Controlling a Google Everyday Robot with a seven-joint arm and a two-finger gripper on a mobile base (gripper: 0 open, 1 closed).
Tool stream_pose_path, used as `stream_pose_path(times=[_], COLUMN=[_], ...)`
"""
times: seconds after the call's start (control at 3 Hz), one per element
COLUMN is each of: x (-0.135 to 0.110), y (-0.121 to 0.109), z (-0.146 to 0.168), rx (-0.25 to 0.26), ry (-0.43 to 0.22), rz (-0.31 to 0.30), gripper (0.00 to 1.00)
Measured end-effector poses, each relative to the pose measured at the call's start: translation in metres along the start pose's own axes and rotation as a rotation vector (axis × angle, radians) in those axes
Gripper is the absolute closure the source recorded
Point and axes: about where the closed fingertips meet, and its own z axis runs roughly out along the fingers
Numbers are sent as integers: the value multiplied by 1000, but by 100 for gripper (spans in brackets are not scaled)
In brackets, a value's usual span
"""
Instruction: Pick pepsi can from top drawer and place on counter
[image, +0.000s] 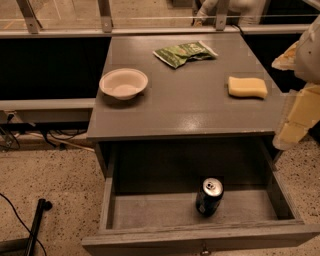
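Note:
The pepsi can (209, 196), dark blue with a silver top and pull tab, stands upright in the top drawer (108, 200), right of the middle and near the front. The drawer is pulled fully open under the grey counter (190, 102). My gripper (295, 122), pale yellow below a white arm, hangs at the right edge of the view. It is beside the counter's right front corner, above and to the right of the can, and touches nothing.
On the counter are a white bowl (123, 83) at the left, a green chip bag (184, 53) at the back and a yellow sponge (247, 87) at the right. Cables and a black pole (37, 220) lie on the floor at the left. A metal railing runs behind the counter.

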Motion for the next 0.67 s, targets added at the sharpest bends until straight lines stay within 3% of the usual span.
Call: stream_pose_path(times=[0.33, 0.67], x=[0, 4], y=[0, 6], z=[0, 11], rx=[0, 9], ry=[0, -80], rz=[0, 33], gripper=[0, 0])
